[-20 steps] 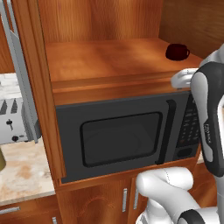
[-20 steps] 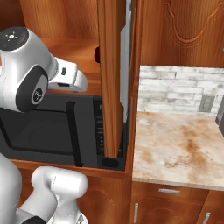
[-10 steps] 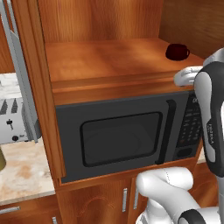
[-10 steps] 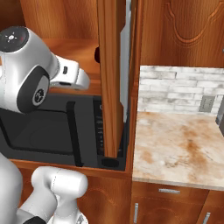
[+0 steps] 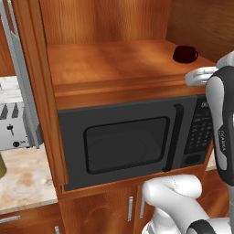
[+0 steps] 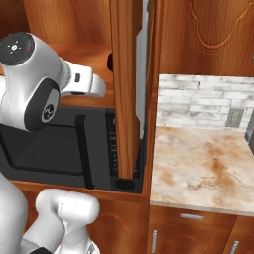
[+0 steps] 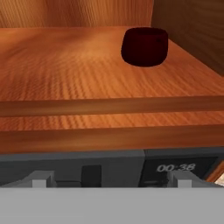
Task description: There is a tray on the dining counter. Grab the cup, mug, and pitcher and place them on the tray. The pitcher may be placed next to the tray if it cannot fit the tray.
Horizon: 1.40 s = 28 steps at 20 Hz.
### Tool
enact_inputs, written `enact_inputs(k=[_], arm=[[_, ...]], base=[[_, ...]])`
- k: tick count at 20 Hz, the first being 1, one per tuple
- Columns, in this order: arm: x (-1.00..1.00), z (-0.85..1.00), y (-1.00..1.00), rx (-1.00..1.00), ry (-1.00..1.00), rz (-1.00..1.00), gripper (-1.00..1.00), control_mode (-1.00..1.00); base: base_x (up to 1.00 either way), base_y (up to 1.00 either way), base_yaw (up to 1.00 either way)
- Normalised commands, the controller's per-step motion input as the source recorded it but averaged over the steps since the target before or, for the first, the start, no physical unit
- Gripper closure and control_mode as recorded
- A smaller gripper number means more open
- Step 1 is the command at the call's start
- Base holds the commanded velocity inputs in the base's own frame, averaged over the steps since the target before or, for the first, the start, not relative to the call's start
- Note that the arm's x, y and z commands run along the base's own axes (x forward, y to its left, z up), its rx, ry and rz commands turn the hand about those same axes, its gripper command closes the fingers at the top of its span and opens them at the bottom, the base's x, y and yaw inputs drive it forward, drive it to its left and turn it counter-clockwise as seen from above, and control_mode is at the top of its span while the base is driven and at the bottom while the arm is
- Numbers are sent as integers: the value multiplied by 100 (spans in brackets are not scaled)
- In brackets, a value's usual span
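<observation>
The mug (image 7: 145,46) is short, dark maroon and round. It stands on the wooden shelf (image 5: 114,61) above the microwave, at its back right corner (image 5: 184,53). In the hand view my gripper (image 7: 109,180) is open, its two fingertips (image 7: 40,179) wide apart with nothing between them. It hovers in front of the shelf's front edge, just over the microwave's top, and the mug lies ahead and a little to the right, well apart from it. A sliver of the mug (image 6: 110,62) shows behind the wooden post. The tray, cup, pitcher and dining counter are out of view.
A black microwave (image 5: 132,137) sits under the shelf, and the cabinet's wooden side wall (image 7: 192,30) stands close to the right of the mug. A toaster (image 5: 11,130) is on the counter to the left. A marble counter (image 6: 208,168) with a brick backsplash lies to the right.
My hand has crept slightly up and forward toward the shelf's front edge. The mug has not moved and the fingers have stayed apart.
</observation>
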Motion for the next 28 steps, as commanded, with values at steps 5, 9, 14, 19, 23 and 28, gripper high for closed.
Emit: enact_inputs(k=[5,9,14,19,23,28], arm=[[9,11,-10,0,-7,-1,-100,-100],[17,19,-4,0,-5,-2,-100,-100],[24,14,-2,0,-1,0,-100,-100],[29,8,-1,0,0,0,-100,-100],[24,7,-7,0,0,0,-100,-100],[32,7,-11,0,0,0,-100,-100]], base=[[0,0,0],[0,0,0],[0,0,0],[0,0,0],[0,0,0],[0,0,0]])
